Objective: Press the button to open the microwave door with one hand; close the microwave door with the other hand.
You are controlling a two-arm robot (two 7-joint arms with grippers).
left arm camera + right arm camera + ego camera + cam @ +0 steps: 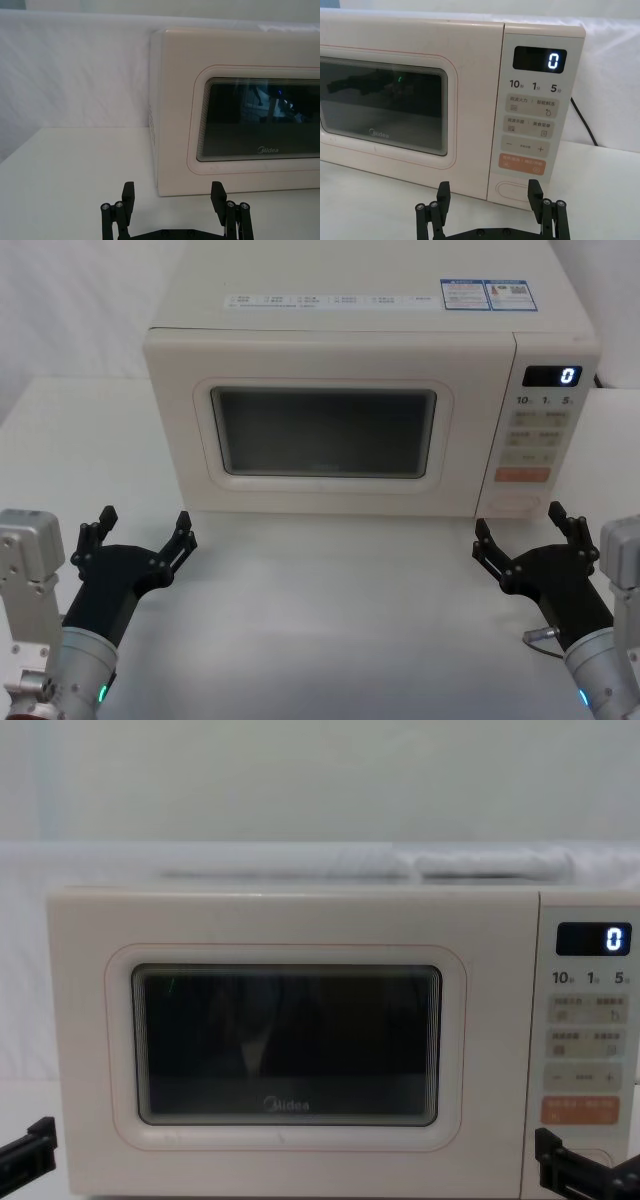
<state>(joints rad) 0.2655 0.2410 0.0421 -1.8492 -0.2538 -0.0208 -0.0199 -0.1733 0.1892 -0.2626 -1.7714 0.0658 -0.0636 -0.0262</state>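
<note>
The cream microwave door [320,430] with its dark window is shut flush against the oven body. The wide cream button [515,502] sits at the bottom of the control panel, below the orange key. My right gripper [518,520] hovers open just in front of and slightly below the button [512,191], not touching it; in the right wrist view its fingers [535,192] stand spread before the panel. My left gripper [145,518] is open over the table near the door's left corner [172,170], apart from it.
The control panel [545,430] shows a lit "0" display [540,60] above beige keys and an orange key [522,163]. A black power cable [582,120] runs down behind the oven's right side. White table [330,620] stretches in front.
</note>
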